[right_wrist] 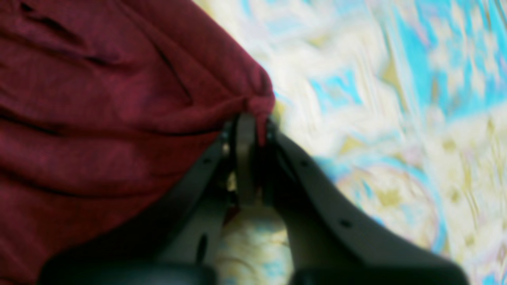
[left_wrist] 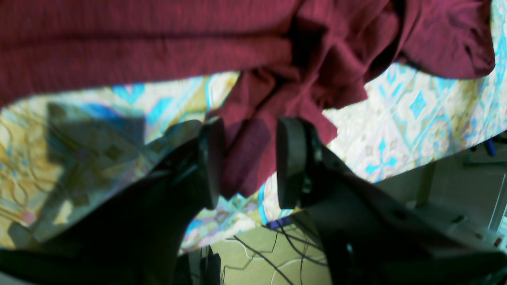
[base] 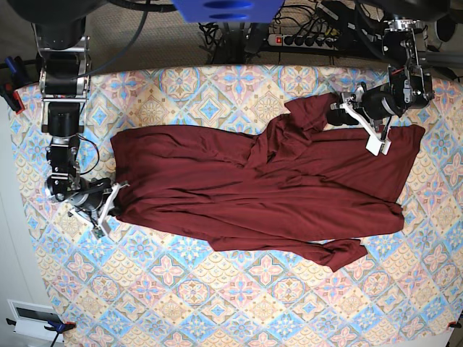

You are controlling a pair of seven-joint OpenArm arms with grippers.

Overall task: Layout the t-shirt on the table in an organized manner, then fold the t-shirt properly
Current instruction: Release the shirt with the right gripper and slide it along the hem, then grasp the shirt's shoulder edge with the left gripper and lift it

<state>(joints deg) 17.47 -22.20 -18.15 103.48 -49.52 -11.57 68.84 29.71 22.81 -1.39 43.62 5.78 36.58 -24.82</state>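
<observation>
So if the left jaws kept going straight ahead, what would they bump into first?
The t-shirt. A flap of it lies on the table below the empty jaws of the left gripper, with more bunched maroon cloth straight beyond. How far off that bunch is, the blurry wrist view doesn't show.

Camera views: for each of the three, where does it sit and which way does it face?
Base: overhead, facing down on the table, whole t-shirt and both arms.
Left wrist: behind the left gripper, jaws apart above a fabric fold, table edge beyond.
Right wrist: behind the right gripper, pinching a shirt corner.
Shared: all show the t-shirt and table.
</observation>
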